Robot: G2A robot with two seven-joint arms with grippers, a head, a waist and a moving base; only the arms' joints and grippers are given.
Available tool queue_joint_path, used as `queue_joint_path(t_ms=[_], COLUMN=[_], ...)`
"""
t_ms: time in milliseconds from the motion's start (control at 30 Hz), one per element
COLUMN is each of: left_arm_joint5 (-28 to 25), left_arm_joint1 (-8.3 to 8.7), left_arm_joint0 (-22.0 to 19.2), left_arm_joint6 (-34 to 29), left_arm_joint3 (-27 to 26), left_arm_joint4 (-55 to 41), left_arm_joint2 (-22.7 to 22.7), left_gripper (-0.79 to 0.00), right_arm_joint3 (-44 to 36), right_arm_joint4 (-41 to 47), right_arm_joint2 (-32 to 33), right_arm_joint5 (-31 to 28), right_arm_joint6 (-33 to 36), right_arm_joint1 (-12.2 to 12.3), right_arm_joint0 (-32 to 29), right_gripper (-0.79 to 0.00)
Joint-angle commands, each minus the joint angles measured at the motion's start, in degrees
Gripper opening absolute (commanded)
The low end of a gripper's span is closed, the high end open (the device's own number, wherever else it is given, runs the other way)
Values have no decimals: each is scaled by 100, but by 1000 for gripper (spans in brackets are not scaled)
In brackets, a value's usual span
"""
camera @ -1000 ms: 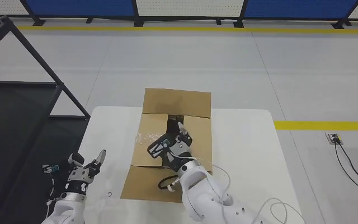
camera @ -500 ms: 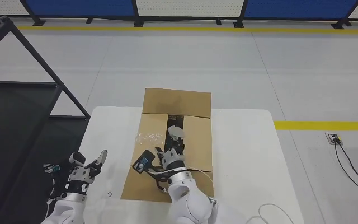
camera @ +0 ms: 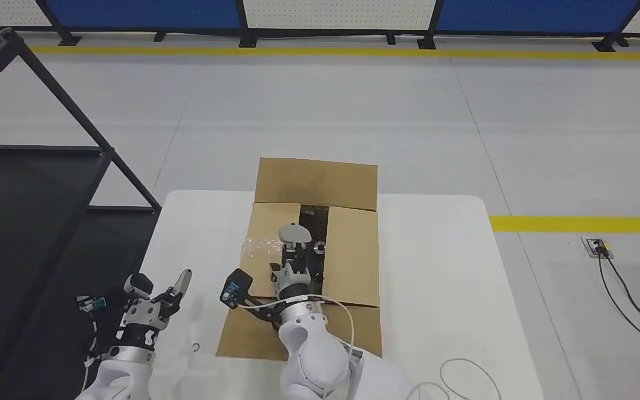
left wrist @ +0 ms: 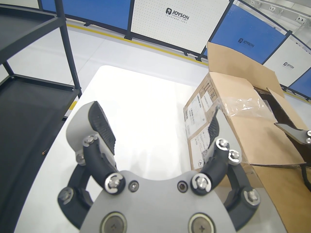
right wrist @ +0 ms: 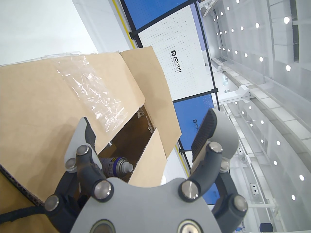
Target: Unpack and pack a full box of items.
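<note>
A brown cardboard box (camera: 350, 255) sits mid-table with its far flap upright and its two top flaps nearly flat, a dark gap between them. My right gripper (camera: 298, 246) hovers open over the gap's left edge, one finger (right wrist: 83, 132) right at the left flap's (right wrist: 43, 98) edge, whether touching I cannot tell. Through the gap (right wrist: 131, 141) lies a purple spray can with a white cap (right wrist: 116, 164). My left gripper (camera: 160, 285) is open and empty low over the table's front-left corner, the box (left wrist: 243, 117) to its right.
Torn clear tape (camera: 262, 243) clings to the left flap. A black metal rack (camera: 50, 200) stands left of the white table (camera: 440, 260). A small ring-like bit (camera: 195, 347) lies near the left gripper. Bare tabletop flanks the box on both sides.
My right gripper has swung leftward across the box top, from near the right flap to the left flap's edge. The left arm has barely moved.
</note>
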Motion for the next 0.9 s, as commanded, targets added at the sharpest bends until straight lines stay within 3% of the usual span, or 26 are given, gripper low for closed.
queue_joint_path(t_ms=[0, 367, 533, 633, 867], left_arm_joint5=[-11, -62, -92, -106, -165], left_arm_joint1=[2, 14, 21, 25, 37], left_arm_joint0=[9, 6, -21, -42, -85], left_arm_joint6=[11, 39, 44, 43, 43], left_arm_joint3=[2, 43, 81, 102, 150], left_arm_joint4=[-24, -96, -114, -133, -159], left_arm_joint2=[-18, -70, -80, -84, -111], left_gripper=[0, 0, 0, 0, 0], right_arm_joint3=[70, 438, 512, 546, 539], right_arm_joint4=[-92, -531, -758, -856, -1120], right_arm_joint2=[9, 151, 261, 345, 514], right_arm_joint5=[-66, -220, -119, -117, -579], right_arm_joint6=[46, 121, 65, 36, -31], right_arm_joint1=[-74, -428, -547, -608, -704], right_arm_joint0=[-1, -71, -161, -221, -346], right_gripper=[-15, -74, -15, -18, 0])
